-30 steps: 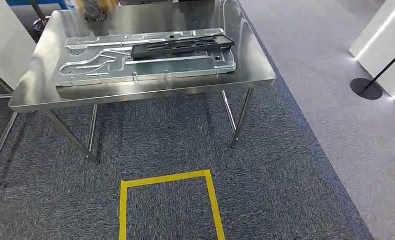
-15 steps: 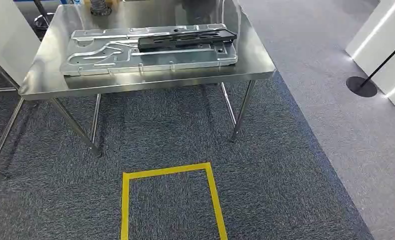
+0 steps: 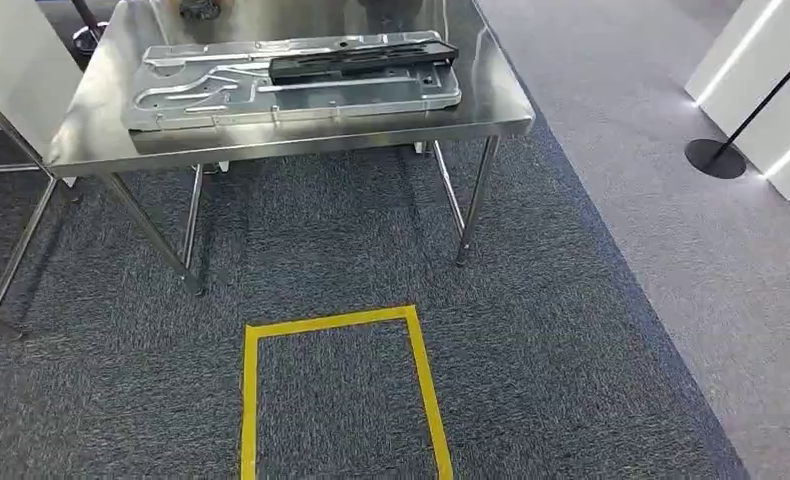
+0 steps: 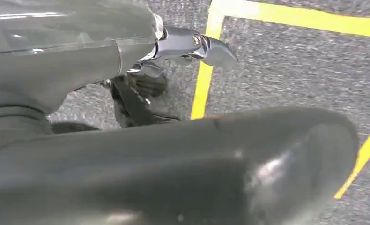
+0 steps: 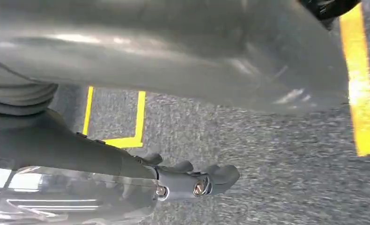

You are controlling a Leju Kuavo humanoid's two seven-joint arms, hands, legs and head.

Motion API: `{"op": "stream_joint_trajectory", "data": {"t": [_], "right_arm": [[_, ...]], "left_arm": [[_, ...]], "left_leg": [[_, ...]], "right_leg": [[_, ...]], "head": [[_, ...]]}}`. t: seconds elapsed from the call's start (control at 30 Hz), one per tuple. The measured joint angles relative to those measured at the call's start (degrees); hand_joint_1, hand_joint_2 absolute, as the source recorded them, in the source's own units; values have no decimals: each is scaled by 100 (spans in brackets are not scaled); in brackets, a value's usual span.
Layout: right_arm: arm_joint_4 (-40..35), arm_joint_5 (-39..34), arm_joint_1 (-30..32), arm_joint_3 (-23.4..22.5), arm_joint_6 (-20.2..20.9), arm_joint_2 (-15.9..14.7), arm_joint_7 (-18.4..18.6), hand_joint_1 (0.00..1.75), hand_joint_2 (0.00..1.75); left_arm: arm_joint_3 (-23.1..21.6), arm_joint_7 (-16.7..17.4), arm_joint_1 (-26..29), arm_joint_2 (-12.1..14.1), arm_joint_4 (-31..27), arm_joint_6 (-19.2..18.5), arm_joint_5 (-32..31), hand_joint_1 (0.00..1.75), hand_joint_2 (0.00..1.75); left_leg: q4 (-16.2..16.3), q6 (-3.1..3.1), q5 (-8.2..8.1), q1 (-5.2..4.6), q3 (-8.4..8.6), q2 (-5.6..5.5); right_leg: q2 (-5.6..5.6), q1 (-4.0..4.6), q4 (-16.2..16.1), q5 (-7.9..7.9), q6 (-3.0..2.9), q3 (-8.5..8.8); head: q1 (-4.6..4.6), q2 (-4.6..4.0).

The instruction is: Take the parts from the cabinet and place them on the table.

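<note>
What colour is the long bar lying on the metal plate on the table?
Black bar, on the silvery plate; head view shows it best.

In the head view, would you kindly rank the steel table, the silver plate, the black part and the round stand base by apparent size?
Largest to smallest:
1. steel table
2. silver plate
3. black part
4. round stand base

The stand base lies at a different distance, so its rank is by appearance only.

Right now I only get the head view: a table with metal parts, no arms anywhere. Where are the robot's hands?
Observer: The left hand hangs over the carpet, by a corner of the yellow tape.
Operator: Is it carrying anything?
Observer: No, I see nothing in it.
Operator: And the other one?
Observer: The right hand hangs over the carpet too, with nothing in it.
</note>
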Motion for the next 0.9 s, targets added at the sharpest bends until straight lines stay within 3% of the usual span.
{"op": "stream_joint_trajectory", "data": {"t": [0.03,0.07,0.13,0.17,0.2,0.27,0.3,0.33,0.37,0.43,0.47,0.5,0.53,0.57,0.6,0.67,0.73,0.8,0.83,0.87,0.9], "right_arm": [[2,15,3,2,7,-6,0,0,0],[2,26,0,4,11,-6,0,0,0],[4,44,11,7,15,-6,0,0,0],[4,50,8,7,15,-6,0,0,0],[4,59,7,7,15,-6,0,0,0],[11,70,10,9,20,5,0,0,0],[11,72,10,9,20,22,0,0,0],[11,74,8,11,20,29,0,0,0],[11,76,7,13,20,29,0,0,0],[11,79,7,15,20,29,-11,0,0],[11,79,4,15,15,29,-18,0,0],[9,74,-3,17,13,28,-31,0,0],[7,68,-8,15,11,29,-42,0,0],[7,63,-13,17,11,28,-44,0,0],[7,52,-20,17,4,29,-44,0,0],[9,35,-11,15,-13,28,-42,0,0],[13,35,1,15,-26,13,-20,0,0],[17,59,14,15,-26,-28,-7,0,0],[24,83,14,15,-24,-57,11,0,0],[28,98,14,17,-20,-76,22,0,0],[31,125,21,22,2,-101,33,0,0]], "left_arm": [[0,12,-2,-9,2,2,-4,0,0],[0,17,7,-28,7,2,-15,0,0],[-2,48,24,-33,9,2,-18,0,0],[-2,54,7,-57,11,4,-20,0,0],[-2,81,0,-59,11,11,-30,0,0],[0,92,-1,-59,9,28,-48,0,0],[0,105,0,-59,11,31,-52,0,0],[-2,129,2,-59,11,31,-61,0,0],[-4,142,3,-61,11,31,-68,0,0],[-9,190,12,-74,11,46,-94,0,0],[-11,195,15,-81,13,63,-107,0,0],[-13,195,19,-92,13,79,-109,0,0],[-13,194,19,-107,13,98,-109,0,0],[-13,194,12,-109,13,114,-111,0,0],[-15,195,5,-109,13,122,-111,0,0],[-15,190,6,-105,13,131,-114,0,0],[-15,186,14,-100,13,144,-114,0,0],[-15,184,21,-100,13,151,-118,0,0],[-15,184,24,-100,13,157,-120,0,0],[-15,181,28,-100,13,166,-122,0,0],[-17,179,27,-100,13,170,-127,0,0]], "left_leg": [[-84,89,-34,-34,16,-31],[-100,111,-19,-37,-51,-24],[-90,220,81,-70,-121,-7],[-95,284,162,-55,-180,34],[-95,331,224,-59,-259,40],[-94,360,377,-74,-453,43],[-89,361,455,-88,-554,44],[-81,359,522,-96,-651,47],[-79,352,568,-106,-735,48],[-70,328,705,-110,-928,49],[-65,311,761,-110,-977,49],[-62,284,805,-117,-1001,47],[-39,259,836,-131,-1013,48],[-30,226,890,-137,-1042,62],[-38,196,942,-126,-1067,73],[3,133,942,-122,-1103,65],[501,86,400,-104,-1283,31],[1445,45,-96,-83,-1587,30],[1748,28,-135,-75,-1660,30],[1786,18,-53,-68,-1613,30],[1572,9,97,-59,-1439,33]], "right_leg": [[-3,-3,21,51,45,-17],[-4,-19,20,99,77,-23],[9,-38,0,214,153,-49],[31,-83,65,71,179,-99],[29,-82,261,-269,198,-178],[31,-85,1117,-1028,232,-391],[31,-86,1524,-1209,242,-458],[31,-85,1763,-1185,243,-451],[31,-83,1790,-1005,231,-356],[31,-69,1300,-486,175,120],[31,-50,829,-449,134,492],[24,-11,206,-649,81,1004],[20,17,-300,-775,41,1285],[22,13,-418,-863,12,1334],[24,28,-398,-853,-8,1285],[5,-28,-466,-728,-93,1259],[-12,-16,-449,-665,-161,1175],[-25,1,-413,-599,-173,1059],[-26,4,-387,-574,-169,1003],[-69,2,-357,-559,-166,950],[-82,-5,-318,-556,-159,905]], "head": [[0,0],[0,0],[2,0],[0,0],[0,0],[2,0],[2,0],[0,0],[0,0],[0,0],[0,0],[0,0],[0,0],[0,0],[0,0],[0,0],[0,0],[0,0],[0,0],[0,0],[0,0]]}}
